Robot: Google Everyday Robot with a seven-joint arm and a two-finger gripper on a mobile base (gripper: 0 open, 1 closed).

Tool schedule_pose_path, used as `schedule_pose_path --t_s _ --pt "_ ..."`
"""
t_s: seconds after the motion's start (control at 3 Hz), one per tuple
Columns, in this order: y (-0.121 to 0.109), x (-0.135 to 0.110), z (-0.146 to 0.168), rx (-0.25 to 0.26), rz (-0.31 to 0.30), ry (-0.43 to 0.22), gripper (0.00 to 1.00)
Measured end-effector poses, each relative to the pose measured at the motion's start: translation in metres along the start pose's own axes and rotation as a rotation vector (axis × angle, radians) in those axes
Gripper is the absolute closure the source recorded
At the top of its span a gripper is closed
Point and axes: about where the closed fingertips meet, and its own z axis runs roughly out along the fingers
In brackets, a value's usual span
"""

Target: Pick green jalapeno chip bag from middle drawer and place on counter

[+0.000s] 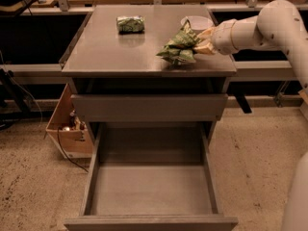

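Note:
The green jalapeno chip bag (177,47) is crumpled and is by my gripper (201,40) at the right front part of the counter (110,52). Its lower edge is at or just touching the counter surface. The gripper reaches in from the right and is opening at the bag's right end. The middle drawer (151,189) is pulled wide open below, and its floor is bare.
A small block-shaped green packet (131,24) lies at the back of the counter. A white bowl (196,22) stands at the back right, just behind the bag. A shut drawer front (149,107) sits under the counter. A cardboard box (67,129) stands on the floor at the left.

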Motion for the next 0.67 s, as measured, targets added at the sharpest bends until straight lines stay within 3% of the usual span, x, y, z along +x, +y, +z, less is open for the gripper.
schedule_pose_path --t_s 0.67 --pt "-0.016 0.036 0.032 0.04 0.037 0.031 0.34"
